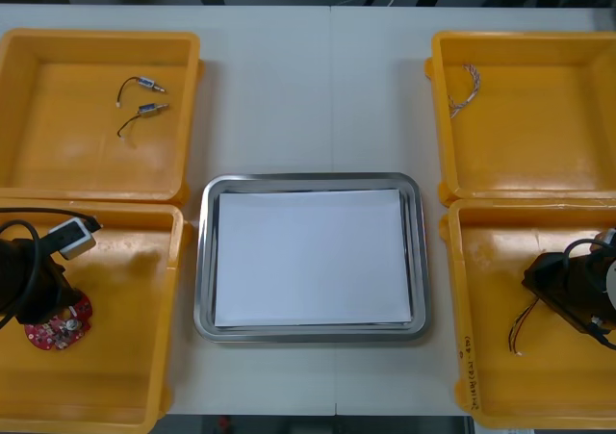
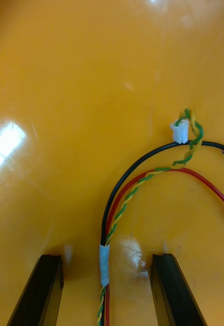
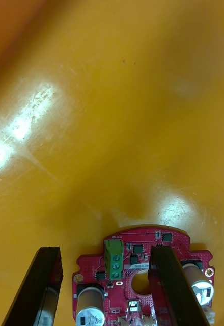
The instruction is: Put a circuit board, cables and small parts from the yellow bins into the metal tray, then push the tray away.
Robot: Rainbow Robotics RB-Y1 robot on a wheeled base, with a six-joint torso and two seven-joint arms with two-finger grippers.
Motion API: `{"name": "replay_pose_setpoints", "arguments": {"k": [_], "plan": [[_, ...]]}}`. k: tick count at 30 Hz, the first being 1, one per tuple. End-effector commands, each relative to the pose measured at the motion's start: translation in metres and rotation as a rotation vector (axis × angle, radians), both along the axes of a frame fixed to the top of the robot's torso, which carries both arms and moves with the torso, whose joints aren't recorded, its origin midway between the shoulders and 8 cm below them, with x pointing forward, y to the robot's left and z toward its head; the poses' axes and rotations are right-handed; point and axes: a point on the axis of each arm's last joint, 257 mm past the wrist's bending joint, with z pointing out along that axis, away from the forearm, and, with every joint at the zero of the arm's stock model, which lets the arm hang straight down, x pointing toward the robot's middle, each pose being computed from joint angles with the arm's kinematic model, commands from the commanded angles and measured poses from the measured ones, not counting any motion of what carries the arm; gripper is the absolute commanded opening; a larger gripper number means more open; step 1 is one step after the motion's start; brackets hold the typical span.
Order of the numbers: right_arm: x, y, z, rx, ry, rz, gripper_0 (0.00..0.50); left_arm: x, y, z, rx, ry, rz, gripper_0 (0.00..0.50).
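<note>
Circuit board (image 3: 137,249) under left gripper (image 3: 104,253)

Counter (image 1: 308,88) beyond the metal tray (image 1: 205,261) is wide open, but the yellow bins (image 1: 177,299) sit just beside it on both sides, walls blocking any sideways path.

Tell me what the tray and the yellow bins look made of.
Metal tray: likely steel, polished; its rim gleams and reflects. The white sheet inside looks like matte paper. Yellow bins: probably moulded plastic, glossy; bright glare patches on their floors.
</note>
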Motion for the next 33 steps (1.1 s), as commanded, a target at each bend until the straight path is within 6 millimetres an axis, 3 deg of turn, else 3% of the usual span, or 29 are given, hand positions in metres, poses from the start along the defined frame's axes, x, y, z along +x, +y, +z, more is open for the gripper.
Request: {"name": "replay_pose_setpoints", "arguments": {"k": [1, 13, 14, 15, 17, 18, 25, 32, 33], "plan": [[-0.007, 0.0, -0.009, -0.022, 0.005, -0.007, 0.5, 0.01, 0.002, 0.003, 0.038, -0.025, -0.048, 0.5], [-0.006, -0.001, -0.008, -0.022, 0.0, -0.014, 0.5, 0.013, 0.001, -0.003, 0.036, -0.039, -0.054, 0.5], [-0.007, 0.0, -0.009, -0.018, 0.003, -0.016, 0.398, 0.013, 0.001, -0.004, 0.037, -0.038, -0.055, 0.5], [-0.007, 0.001, -0.009, -0.012, 0.003, -0.019, 0.266, 0.012, 0.001, -0.005, 0.038, -0.036, -0.055, 0.5], [-0.007, 0.002, -0.009, -0.006, 0.003, -0.021, 0.068, 0.012, 0.001, -0.005, 0.039, -0.034, -0.057, 0.5], [-0.008, 0.003, -0.01, -0.005, 0.005, -0.021, 0.001, 0.012, 0.001, -0.005, 0.04, -0.035, -0.057, 0.5], [-0.004, 0.001, -0.004, -0.01, -0.01, -0.015, 0.0, 0.011, 0.003, -0.006, 0.043, -0.034, -0.054, 0.5], [-0.008, -0.003, 0.027, -0.033, -0.027, -0.008, 0.0, 0.01, 0.005, -0.008, 0.049, -0.034, -0.051, 0.5], [-0.01, -0.004, 0.035, -0.042, -0.029, -0.006, 0.0, 0.01, 0.006, -0.008, 0.05, -0.034, -0.051, 0.449]]}}
